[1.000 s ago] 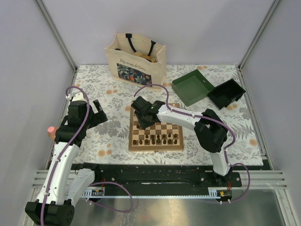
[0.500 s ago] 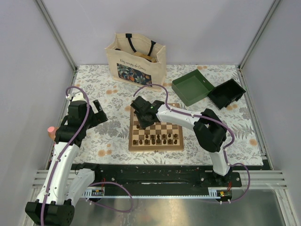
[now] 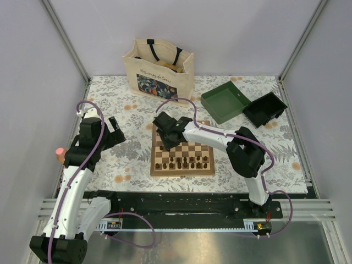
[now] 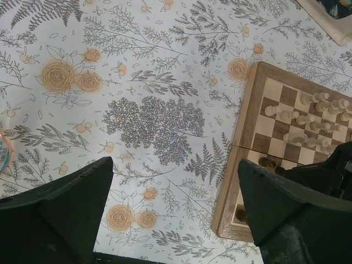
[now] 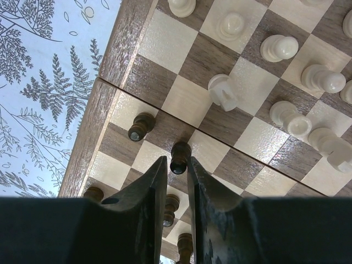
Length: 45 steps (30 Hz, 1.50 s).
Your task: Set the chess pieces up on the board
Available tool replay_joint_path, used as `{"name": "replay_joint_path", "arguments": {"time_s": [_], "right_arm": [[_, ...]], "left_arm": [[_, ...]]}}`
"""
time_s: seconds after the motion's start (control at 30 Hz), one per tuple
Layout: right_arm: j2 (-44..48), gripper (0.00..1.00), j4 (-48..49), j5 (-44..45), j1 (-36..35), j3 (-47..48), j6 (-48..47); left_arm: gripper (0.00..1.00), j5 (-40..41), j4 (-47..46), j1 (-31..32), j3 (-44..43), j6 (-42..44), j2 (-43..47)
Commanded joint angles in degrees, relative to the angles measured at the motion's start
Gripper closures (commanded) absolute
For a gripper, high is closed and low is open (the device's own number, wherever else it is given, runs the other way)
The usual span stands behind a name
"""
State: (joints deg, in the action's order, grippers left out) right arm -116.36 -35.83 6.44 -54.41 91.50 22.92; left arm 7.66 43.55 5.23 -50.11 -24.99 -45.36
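Standing upright on the board (image 5: 130, 38), a dark pawn (image 5: 180, 151) is pointing its round head up toward the camera, with its long axis running vertical to the squares. It is sitting low in the middle of the right wrist view, near the board's left border.

The right gripper (image 5: 177, 166) is closing around it. The two fingers (image 5: 151, 190) are standing narrow and seem to be closing on the pawn's head from either side, so I am reading this as the start of a grasp on the pawn. A second dark pawn (image 5: 140, 126) is standing just beside it, up and to the left, and the pale pieces (image 5: 278, 48) are crowding the upper right.

The step in hand is probably picking this stray pawn up to take it to its home row. The next move is calling for a straight lift, clear of the neighbour, with the pawn held vertical.

The left gripper (image 4: 175, 168) is hanging spread wide and empty over the flowered tablecloth (image 4: 154, 118), left of the board.
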Motion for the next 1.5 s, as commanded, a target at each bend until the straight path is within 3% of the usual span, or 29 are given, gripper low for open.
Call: {"name": "replay_joint_path", "arguments": {"time_s": [0.0,0.5,1.47], "right_arm": [[-0.8,0.7,0.6,-0.4,0.5,1.9,-0.7],[0.9,0.8,0.5,-0.5,0.5,1.2,-0.8],[6.1,0.8,2.2,-3.6,-3.8,-4.8,2.0]], "left_arm": [[0.01,-0.9,-2.5,-0.4,0.2,0.6,0.5],[0.01,-0.9,-2.6,-0.5,0.3,0.6,0.5],[0.01,-1.1,-2.7,-0.7,0.2,0.6,0.5]]}}
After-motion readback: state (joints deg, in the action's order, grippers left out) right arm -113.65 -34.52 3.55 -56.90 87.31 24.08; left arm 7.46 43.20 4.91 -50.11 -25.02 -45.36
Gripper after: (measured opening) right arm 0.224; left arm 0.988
